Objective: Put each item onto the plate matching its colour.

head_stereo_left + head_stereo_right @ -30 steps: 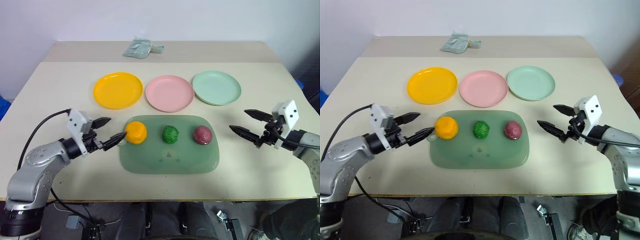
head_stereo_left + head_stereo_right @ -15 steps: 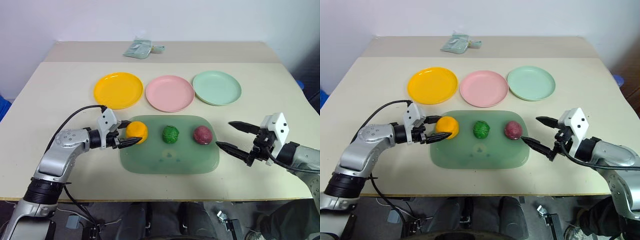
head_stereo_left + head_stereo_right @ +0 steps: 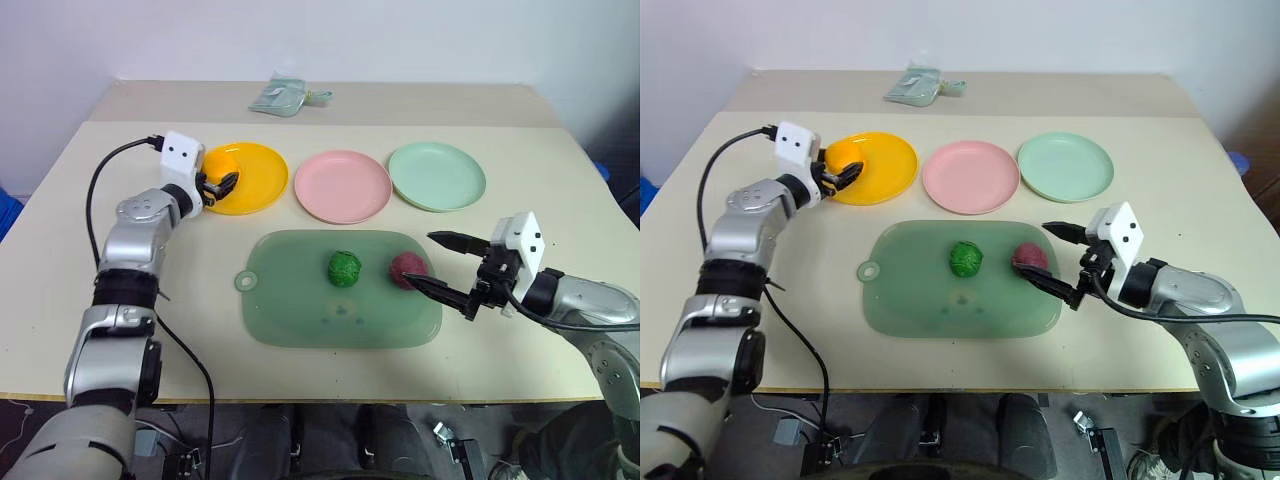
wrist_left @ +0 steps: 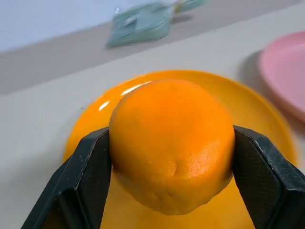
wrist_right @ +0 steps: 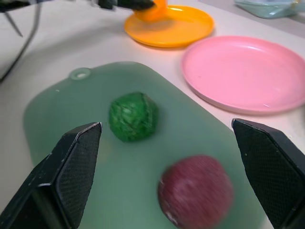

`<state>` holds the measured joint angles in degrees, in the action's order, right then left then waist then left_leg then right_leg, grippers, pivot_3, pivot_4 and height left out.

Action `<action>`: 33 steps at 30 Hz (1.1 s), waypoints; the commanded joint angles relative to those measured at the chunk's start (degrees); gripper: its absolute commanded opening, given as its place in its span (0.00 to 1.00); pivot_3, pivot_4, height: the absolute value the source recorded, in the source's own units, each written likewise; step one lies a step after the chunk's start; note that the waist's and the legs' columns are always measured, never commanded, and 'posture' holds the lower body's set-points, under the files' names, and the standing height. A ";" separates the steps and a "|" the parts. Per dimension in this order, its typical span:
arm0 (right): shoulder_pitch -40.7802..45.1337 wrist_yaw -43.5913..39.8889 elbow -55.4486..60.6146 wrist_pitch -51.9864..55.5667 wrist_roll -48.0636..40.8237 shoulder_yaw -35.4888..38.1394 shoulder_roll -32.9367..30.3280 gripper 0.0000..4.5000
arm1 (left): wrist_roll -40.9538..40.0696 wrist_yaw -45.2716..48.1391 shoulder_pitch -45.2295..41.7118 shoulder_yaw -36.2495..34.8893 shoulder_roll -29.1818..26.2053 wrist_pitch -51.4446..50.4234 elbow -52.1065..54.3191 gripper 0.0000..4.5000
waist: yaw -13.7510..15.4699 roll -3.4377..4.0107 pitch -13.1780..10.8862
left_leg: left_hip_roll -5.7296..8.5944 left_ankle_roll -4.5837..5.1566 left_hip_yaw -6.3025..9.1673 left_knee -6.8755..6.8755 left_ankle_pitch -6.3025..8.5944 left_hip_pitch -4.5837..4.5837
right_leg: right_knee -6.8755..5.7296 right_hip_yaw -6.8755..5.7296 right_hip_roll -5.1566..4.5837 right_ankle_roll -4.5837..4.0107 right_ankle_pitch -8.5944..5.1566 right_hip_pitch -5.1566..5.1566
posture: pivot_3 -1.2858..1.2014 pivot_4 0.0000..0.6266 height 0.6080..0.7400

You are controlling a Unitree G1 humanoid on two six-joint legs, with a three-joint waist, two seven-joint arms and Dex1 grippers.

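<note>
Since a second ago your left gripper [image 3: 218,184] has closed on the orange fruit [image 4: 172,143], carried it off the green tray [image 3: 290,310] and now holds it over the near-left edge of the yellow-orange plate [image 3: 255,185]. Your right gripper [image 3: 447,268] has moved in toward the tray and stands wide open, holding nothing. The maroon fruit [image 3: 407,268] lies on the tray just beside its fingertips, the dark green fruit [image 3: 344,268] farther left.
</note>
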<state>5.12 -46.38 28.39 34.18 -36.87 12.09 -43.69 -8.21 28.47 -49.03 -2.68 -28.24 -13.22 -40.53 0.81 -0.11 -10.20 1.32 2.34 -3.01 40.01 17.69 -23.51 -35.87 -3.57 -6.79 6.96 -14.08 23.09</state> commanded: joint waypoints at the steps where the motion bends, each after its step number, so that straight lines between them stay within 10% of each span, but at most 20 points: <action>1: 1.56 0.66 0.83 -1.51 0.42 -1.22 1.39 1.00 | 1.30 1.98 -4.58 -0.08 0.44 4.42 -7.35 0.67 | -0.01 -0.08 -0.05 | 0.00 0.00 -0.01 0.01 0.00 0.00 | 0.00 -0.01 0.00 0.02 0.00 0.00 | 0.52 0.24 1.00; 3: 2.42 1.67 0.77 -1.79 1.52 -2.67 2.26 1.00 | 1.59 2.56 -5.83 -0.34 0.53 5.79 -9.73 0.98 | -0.01 -0.11 -0.04 | -0.03 -0.02 0.00 0.01 -0.01 0.00 | -0.01 -0.02 0.01 0.05 -0.01 0.01 | 0.52 0.24 1.00; 9: 5.50 3.28 1.94 0.88 1.81 -7.84 4.31 1.00 | -0.26 4.36 -3.93 -3.11 -0.31 12.66 -4.96 0.99 | -0.10 -0.11 -0.04 | -0.04 -0.04 -0.01 0.02 -0.02 -0.01 | -0.01 -0.01 0.00 0.07 -0.01 0.03 | 0.52 0.24 1.00; 18: 14.04 7.97 -4.61 0.01 15.33 -23.19 9.37 1.00 | -15.22 24.46 27.34 -0.21 -7.29 0.09 45.42 0.99 | -1.41 -0.08 -0.03 | -0.09 -0.14 0.00 0.00 -0.03 0.00 | -0.09 0.02 -0.04 0.05 -0.01 0.12 | 0.52 0.24 1.00; 25: 18.12 10.92 -10.13 2.65 21.19 -28.22 13.44 1.00 | -18.57 27.17 39.95 2.80 -11.57 -8.66 61.41 0.99 | -0.54 -0.04 -0.01 | -0.08 -0.16 0.05 0.03 -0.04 0.01 | 0.01 0.07 -0.05 0.02 -0.02 0.13 | 0.52 0.24 1.00; 33: 20.60 11.06 -7.85 3.53 19.67 -24.33 15.46 0.45 | -18.54 25.96 42.90 2.32 -11.36 -10.22 64.46 1.00 | -0.19 -0.03 -0.01 | -0.06 -0.16 0.04 0.02 -0.04 0.01 | 0.00 0.07 -0.03 0.02 -0.02 0.14 | 0.52 0.24 1.00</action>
<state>23.67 -35.60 17.86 37.52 -16.23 -15.58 -28.38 -25.79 54.67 -6.40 0.59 -39.40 -23.51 21.57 0.62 -0.15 -10.21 1.26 2.19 -2.98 40.03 17.65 -23.50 -35.87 -3.50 -6.82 6.99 -14.10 23.23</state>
